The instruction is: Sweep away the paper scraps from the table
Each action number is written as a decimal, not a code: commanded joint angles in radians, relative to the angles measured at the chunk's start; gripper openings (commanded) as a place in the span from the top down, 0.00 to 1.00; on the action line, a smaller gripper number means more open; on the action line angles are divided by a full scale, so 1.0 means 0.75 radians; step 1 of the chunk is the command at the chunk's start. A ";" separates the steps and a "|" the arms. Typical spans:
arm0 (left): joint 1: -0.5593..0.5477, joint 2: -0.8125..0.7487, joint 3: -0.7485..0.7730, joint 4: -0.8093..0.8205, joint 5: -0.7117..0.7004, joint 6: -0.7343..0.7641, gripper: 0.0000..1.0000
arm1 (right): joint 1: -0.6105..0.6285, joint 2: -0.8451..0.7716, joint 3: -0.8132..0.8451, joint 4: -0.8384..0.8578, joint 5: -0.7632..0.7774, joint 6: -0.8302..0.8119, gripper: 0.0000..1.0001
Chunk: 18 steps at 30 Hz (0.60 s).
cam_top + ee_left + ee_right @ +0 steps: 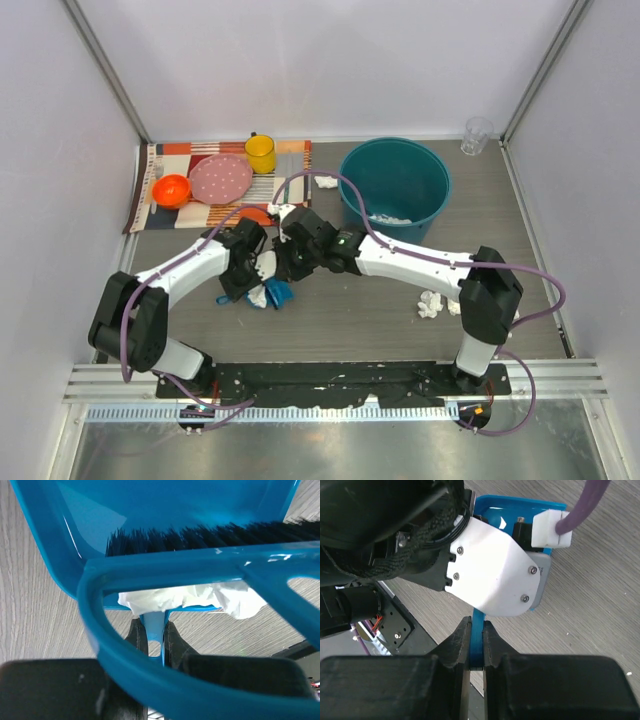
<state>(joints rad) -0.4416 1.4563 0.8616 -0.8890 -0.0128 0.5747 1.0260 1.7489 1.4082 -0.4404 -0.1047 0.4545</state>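
no lettering, label, brand mark or number can be read in any view — every surface in sight is plain, or too blurred to tell.

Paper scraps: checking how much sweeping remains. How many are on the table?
At least 4 scraps: one left of the bucket, one at the dustpan, at least two beside the right arm. More may hide under the arms.

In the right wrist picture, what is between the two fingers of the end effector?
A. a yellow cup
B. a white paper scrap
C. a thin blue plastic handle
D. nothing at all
C: the right end effector has both fingers pressed against a thin blue handle, which stands upright in the narrow gap between them.
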 commanded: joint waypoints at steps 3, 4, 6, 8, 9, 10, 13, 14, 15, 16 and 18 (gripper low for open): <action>0.008 -0.037 -0.012 0.105 0.064 -0.034 1.00 | -0.002 -0.108 0.008 -0.001 0.080 -0.015 0.99; 0.028 -0.046 -0.016 0.120 0.109 -0.042 1.00 | -0.014 -0.119 0.006 -0.026 0.184 -0.037 0.99; 0.057 -0.066 -0.024 0.128 0.156 -0.044 1.00 | -0.022 -0.133 0.018 -0.118 0.297 -0.072 0.99; 0.102 -0.076 -0.040 0.144 0.191 -0.048 1.00 | -0.036 -0.123 0.037 -0.177 0.478 -0.131 0.99; 0.112 -0.080 -0.044 0.152 0.189 -0.044 1.00 | -0.047 -0.107 0.055 -0.218 0.520 -0.148 0.99; 0.116 -0.085 -0.054 0.171 0.187 -0.042 1.00 | -0.055 -0.094 0.067 -0.229 0.544 -0.166 0.99; 0.116 -0.087 -0.083 0.220 0.219 -0.038 1.00 | -0.112 -0.049 0.108 -0.233 0.592 -0.230 0.99; 0.118 -0.081 -0.085 0.222 0.226 -0.050 1.00 | -0.126 -0.035 0.137 -0.231 0.614 -0.250 0.99; 0.116 -0.066 -0.081 0.228 0.228 -0.052 1.00 | -0.139 -0.003 0.155 -0.233 0.630 -0.260 0.99; 0.118 -0.058 -0.081 0.230 0.226 -0.054 1.00 | -0.151 0.012 0.170 -0.233 0.649 -0.271 0.99; 0.116 -0.038 -0.081 0.236 0.213 -0.052 1.00 | -0.171 0.045 0.204 -0.235 0.698 -0.303 0.99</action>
<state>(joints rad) -0.3538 1.4117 0.8017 -0.7589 0.1188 0.5488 0.9253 1.7435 1.4826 -0.6209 0.2920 0.2966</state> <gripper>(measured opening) 0.105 0.145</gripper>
